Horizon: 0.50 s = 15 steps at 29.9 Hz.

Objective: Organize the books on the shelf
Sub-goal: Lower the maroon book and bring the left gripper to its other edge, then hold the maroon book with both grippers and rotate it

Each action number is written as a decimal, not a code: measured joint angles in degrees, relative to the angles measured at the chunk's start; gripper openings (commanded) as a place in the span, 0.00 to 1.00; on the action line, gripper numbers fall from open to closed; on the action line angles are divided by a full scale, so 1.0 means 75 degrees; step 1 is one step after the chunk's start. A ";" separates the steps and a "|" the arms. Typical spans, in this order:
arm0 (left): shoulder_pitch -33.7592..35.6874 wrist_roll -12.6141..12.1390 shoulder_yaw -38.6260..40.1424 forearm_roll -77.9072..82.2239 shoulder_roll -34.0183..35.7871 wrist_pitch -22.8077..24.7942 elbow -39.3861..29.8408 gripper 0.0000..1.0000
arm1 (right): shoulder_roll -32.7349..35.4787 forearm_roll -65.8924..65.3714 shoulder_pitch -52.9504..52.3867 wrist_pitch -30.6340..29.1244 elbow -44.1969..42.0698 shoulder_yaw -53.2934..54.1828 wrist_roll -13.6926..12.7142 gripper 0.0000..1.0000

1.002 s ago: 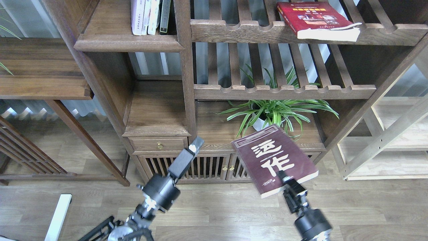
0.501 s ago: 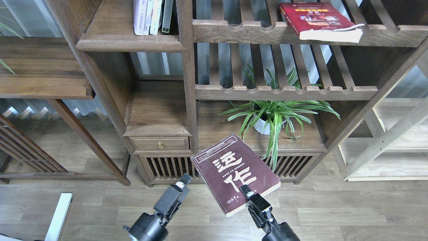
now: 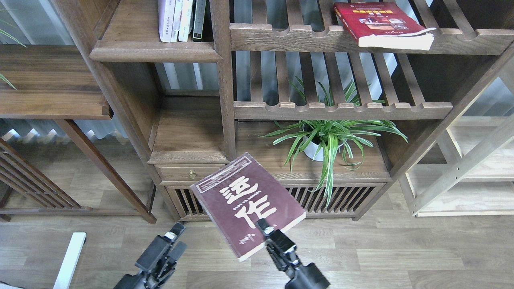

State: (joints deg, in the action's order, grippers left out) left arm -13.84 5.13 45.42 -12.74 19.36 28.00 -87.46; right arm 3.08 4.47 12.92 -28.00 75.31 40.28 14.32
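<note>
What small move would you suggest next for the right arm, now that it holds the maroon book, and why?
Probably lift it up and left. The right pincer grips the maroon book by its near edge, low before the cabinet, well below the shelf at top left, where other books stand upright.

The maroon book point(image 3: 247, 203) bears big white characters "运作" on its cover

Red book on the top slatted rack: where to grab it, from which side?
Grip the red book at its near page edge, coming from the front. It lies flat, and that corner pokes past the scalloped front rail, so one finger can get above the cover and one below.
</note>
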 measured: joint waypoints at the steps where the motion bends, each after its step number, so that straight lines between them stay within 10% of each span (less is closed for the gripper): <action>1: 0.0002 0.0000 -0.0013 -0.0066 0.0049 0.0000 0.0000 0.99 | -0.0092 -0.0032 -0.0053 0.0000 -0.0002 -0.0095 -0.0002 0.02; 15: 0.0041 -0.0016 -0.0101 -0.0317 0.0324 0.0000 -0.0039 0.99 | -0.0396 -0.0100 -0.0577 0.0000 -0.0129 -0.0962 0.0012 0.03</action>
State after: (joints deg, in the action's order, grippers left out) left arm -13.53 5.01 44.67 -15.12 21.79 28.00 -87.75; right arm 0.11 3.72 8.59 -28.00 74.34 33.06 14.41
